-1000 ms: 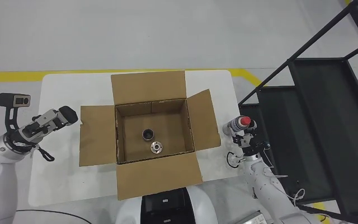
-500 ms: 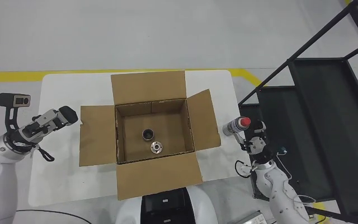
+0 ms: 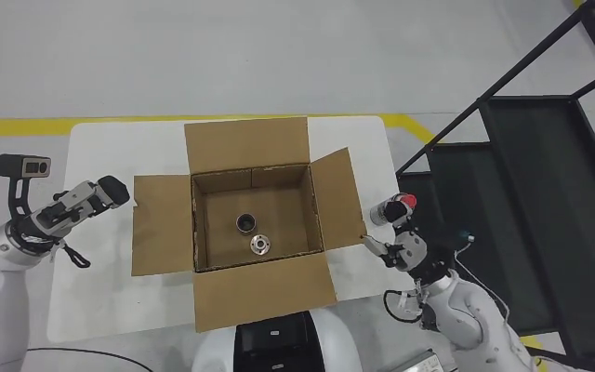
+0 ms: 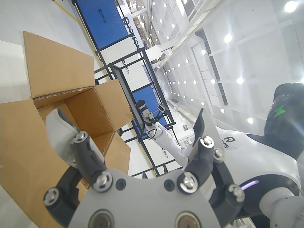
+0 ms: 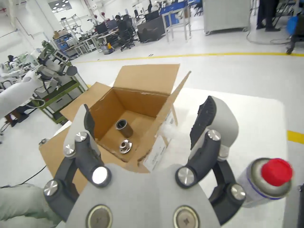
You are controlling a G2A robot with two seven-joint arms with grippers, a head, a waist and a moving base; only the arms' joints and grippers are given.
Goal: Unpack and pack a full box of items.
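Box (image 3: pixel 256 149) open at middle of desk (image 3: pixel 102 298), flaps spread. Inside box: metal sleeve (image 3: pixel 246 222) and flanged bushing (image 3: pixel 259 245) (close together). Red-capped spray can (image 3: pixel 390 210) upright just beyond box's right flap. Right gripper (image 5: pixel 146 110) near that flap, fingers apart, empty. Left gripper (image 4: pixel 127 117) beyond box's left flap, fingers apart, empty.

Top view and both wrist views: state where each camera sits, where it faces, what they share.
Top view: above the arms, looking straight down at table and open box; left arm and right arm at the sides.
Left wrist view: on that wrist, facing past the open left gripper, across the box, towards the ceiling; right arm beyond.
Right wrist view: on that wrist, facing past the open right gripper into the box; spray can beside.
Shared: top and right wrist views show the metal sleeve and flanged part.
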